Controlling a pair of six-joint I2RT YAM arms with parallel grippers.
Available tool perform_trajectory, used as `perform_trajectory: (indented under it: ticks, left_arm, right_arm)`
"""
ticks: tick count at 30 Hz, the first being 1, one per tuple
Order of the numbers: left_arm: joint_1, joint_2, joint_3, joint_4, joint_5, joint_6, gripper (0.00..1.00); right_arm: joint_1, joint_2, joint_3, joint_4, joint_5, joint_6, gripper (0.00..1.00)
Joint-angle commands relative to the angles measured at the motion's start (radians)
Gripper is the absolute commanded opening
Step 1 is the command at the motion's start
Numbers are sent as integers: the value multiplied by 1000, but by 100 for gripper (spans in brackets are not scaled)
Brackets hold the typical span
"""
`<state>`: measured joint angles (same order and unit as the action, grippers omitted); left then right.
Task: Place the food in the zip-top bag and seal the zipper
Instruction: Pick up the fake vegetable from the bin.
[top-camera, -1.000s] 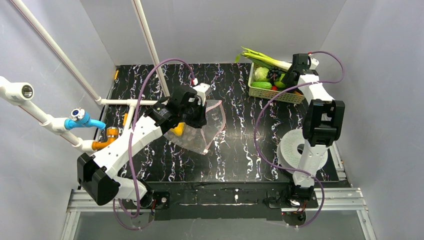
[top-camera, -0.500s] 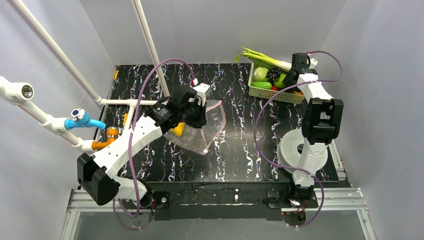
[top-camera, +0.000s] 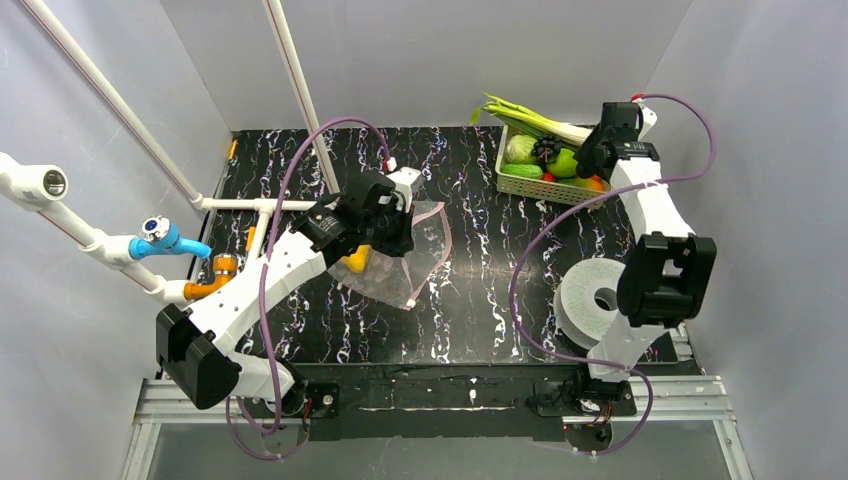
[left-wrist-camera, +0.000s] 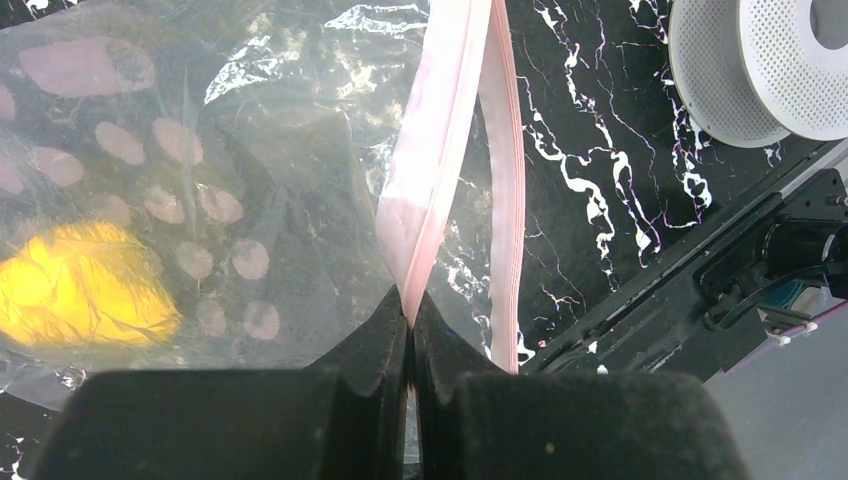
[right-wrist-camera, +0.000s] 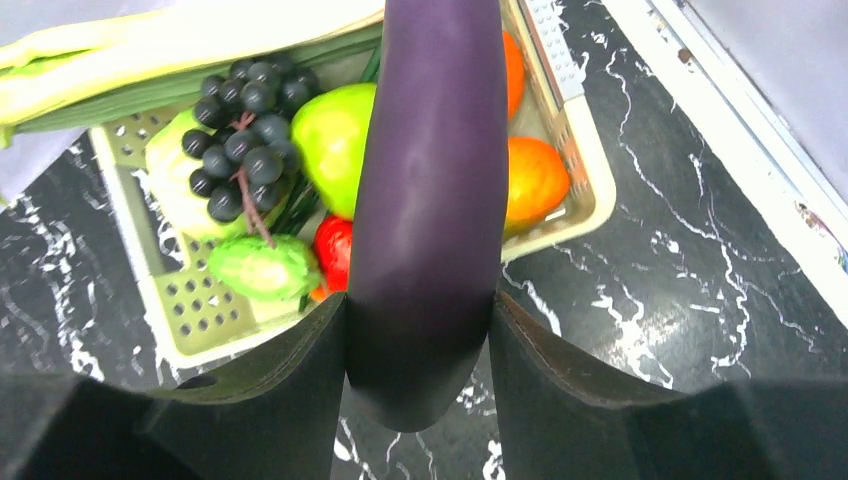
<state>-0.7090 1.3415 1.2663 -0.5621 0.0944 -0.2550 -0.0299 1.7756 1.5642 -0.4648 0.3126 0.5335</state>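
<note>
One purple eggplant (right-wrist-camera: 430, 200), just clamped between right fingers (right-wrist-camera: 310, 380), is rising from the basket (right-wrist-camera: 590, 200) beyond them, bag-bound; left fingers (left-wrist-camera: 370, 345) are pinching the zipper (left-wrist-camera: 440, 150).

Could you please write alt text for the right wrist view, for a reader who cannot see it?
The right gripper holds a dark purple eggplant between its fingers, in front of a pale green basket. In the basket lie dark grapes, a green apple and orange fruits, with a leek along its far edge.
</note>
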Motion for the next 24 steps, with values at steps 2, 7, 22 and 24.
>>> perform_trajectory:
  ticks: [2, 7, 22, 24]
  left_arm:
    - [-1, -3, 13, -15, 6, -3, 0]
    - [0, -5, 12, -15, 1, -4, 0]
    - [0, 19, 11, -16, -17, -3, 0]
    - [0, 19, 9, -16, -22, -2, 0]
  right_arm:
    - [5, -143, -114, 27, -99, 41, 2]
    - [25, -258, -276, 53, -279, 46, 1]
    - [379, -587, -559, 124, -606, -157, 1]
    - [407, -609, -586, 121, -687, -175, 1]
